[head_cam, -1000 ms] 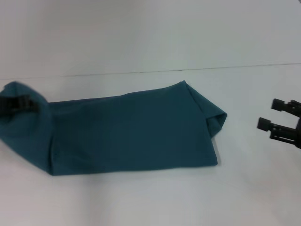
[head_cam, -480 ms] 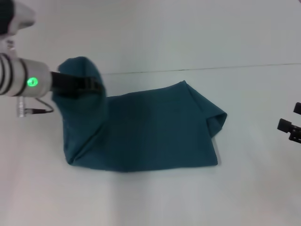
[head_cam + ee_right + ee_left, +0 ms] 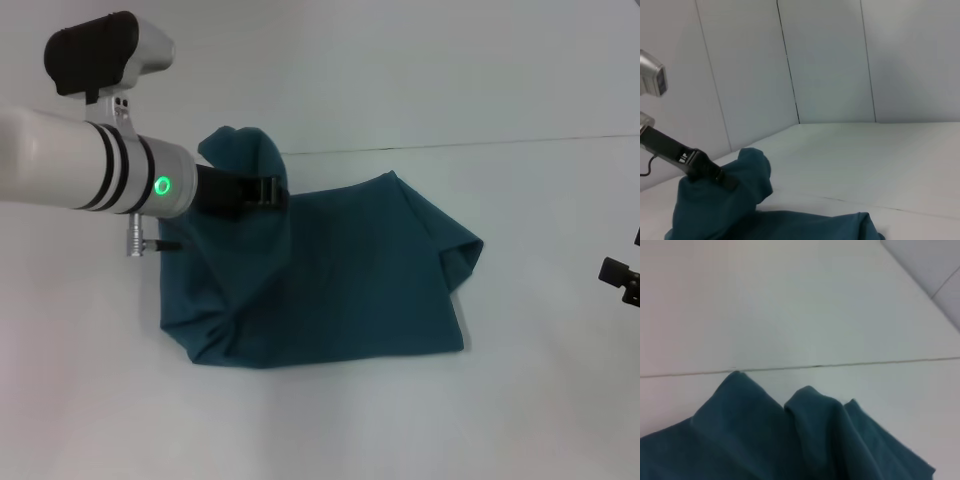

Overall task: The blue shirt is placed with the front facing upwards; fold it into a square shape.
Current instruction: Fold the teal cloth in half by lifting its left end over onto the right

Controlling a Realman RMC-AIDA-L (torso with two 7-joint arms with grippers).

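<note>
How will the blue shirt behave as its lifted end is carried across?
Likely floppy: the blue shirt drapes and bunches over the left gripper. Probably light, since one pinch lifts that end. The rest may drag on the white table.

One blue shirt (image 3: 340, 280), two grippers: left gripper (image 3: 272, 192), right gripper (image 3: 622, 274).

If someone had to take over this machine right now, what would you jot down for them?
Left gripper: shut on the blue shirt, holding its left end raised above the white table.
Right gripper: idle at the table's right edge, barely in view.
Done: shirt is already a long band, with its right end tucked over.
Left: lay the lifted end across to the right, release, square it up.
</note>
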